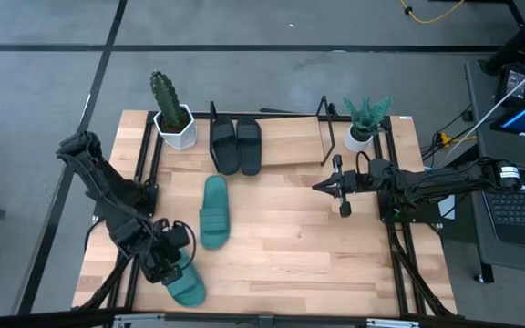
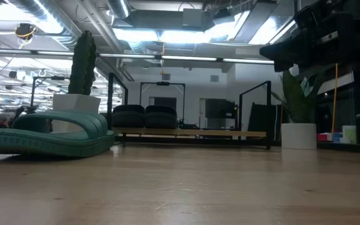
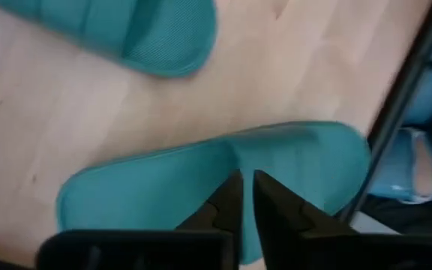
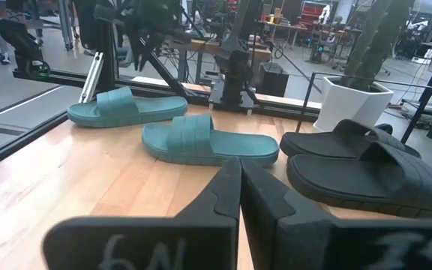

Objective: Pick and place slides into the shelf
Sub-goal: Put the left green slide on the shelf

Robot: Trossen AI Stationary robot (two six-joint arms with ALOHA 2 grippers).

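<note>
At the table's near left corner, the left gripper (image 1: 173, 269) is above a teal-green slide (image 1: 186, 285) that lies by the front edge; in the left wrist view its fingers (image 3: 227, 202) stand almost together, above the sandal's strap with nothing between them. The second teal-green slide (image 1: 214, 211) lies flat on the bare wooden tabletop (image 1: 290, 246) a little farther in, apart from the first. Over on the right side the right gripper (image 1: 324, 187) hovers above the table with its jaws pressed together and nothing between them — it points toward the middle of the board. At the far edge sits the shelf (image 1: 290, 146), its light board carrying the two black slides (image 1: 235, 144) side by side at its left end. A white pot with a cactus (image 1: 171, 114) stands beside the shelf's left end, and a white pot with a leafy plant (image 1: 363, 123) stands at its right end.
</note>
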